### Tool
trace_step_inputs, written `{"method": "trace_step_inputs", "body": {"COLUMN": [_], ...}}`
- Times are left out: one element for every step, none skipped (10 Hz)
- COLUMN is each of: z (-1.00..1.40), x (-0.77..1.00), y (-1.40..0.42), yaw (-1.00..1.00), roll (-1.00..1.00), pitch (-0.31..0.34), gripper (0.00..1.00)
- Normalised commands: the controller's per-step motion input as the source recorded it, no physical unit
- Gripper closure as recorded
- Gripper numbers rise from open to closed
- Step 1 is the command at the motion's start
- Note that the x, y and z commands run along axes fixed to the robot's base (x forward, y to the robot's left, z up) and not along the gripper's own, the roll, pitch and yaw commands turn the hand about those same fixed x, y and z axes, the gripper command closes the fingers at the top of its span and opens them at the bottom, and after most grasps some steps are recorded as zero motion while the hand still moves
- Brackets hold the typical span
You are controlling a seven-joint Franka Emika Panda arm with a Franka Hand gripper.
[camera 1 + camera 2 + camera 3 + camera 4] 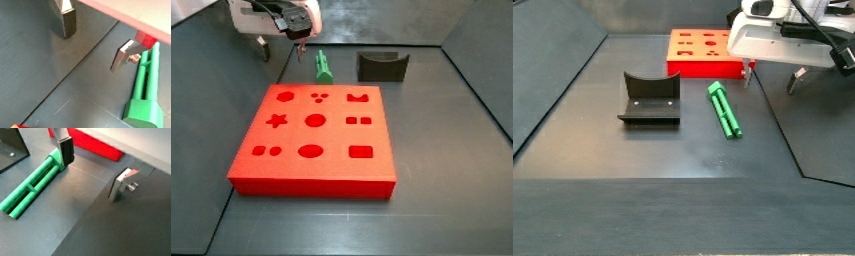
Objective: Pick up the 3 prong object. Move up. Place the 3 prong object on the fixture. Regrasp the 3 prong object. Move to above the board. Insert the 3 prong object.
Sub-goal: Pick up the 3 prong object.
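Board (311,135) nearest, mid-frame on the dark desk (452,190). Claw (282,42) upper left, hovering, fingers spread wide, holding nothing. 3 prong object (322,67) lies flat just right of it. Fixture (381,66) further right, apart.

Gripper (771,78) upper body cropped at 12 o'clock in a side view, board (700,55) far corner hidden behind it, 3 prong object (145,87) cut at 9 o'clock edge in a wrist view

claw (774,78): white housing | black cables | flat silver fingers (65,22), dark pads
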Motion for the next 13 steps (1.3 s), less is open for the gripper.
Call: {"method": "trace_step_inputs", "body": {"z": [-0.24,-0.20,-0.15,-0.11,-0.11,0.00,0.00,0.02,0.32,0.69,0.48,0.06,-0.68], "x": [-0.23,-0.21,-0.15,-0.05,-0.02,0.02,0.00,0.12,0.46,0.61,0.65,0.69,0.69], "y": [0.09,0.08,0.01,0.03,0.05,0.05,0.15,0.31,0.00,-0.17,-0.26,-0.26,-0.11], "yaw": [-0.09,-0.11,-0.20,-0.45,-0.43,-0.24,0.00,0.25,0.40,0.18,0.12,0.14,0.30], "roll": [-0.11,-0.08,0.00,0.00,0.02,0.00,-0.01,-0.21,-0.16,-0.10,-0.13,-0.20,-0.17], "pitch": [-0.226,-0.180,-0.107,-0.073,-0.056,0.000,0.000,0.003,0.023,0.016,0.000,0.000,-0.017], "gripper": [0.00,0.00,0.00,0.00,0.00,0.00,0.00,0.00,0.00,0.00,0.00,0.00,0.00]}}
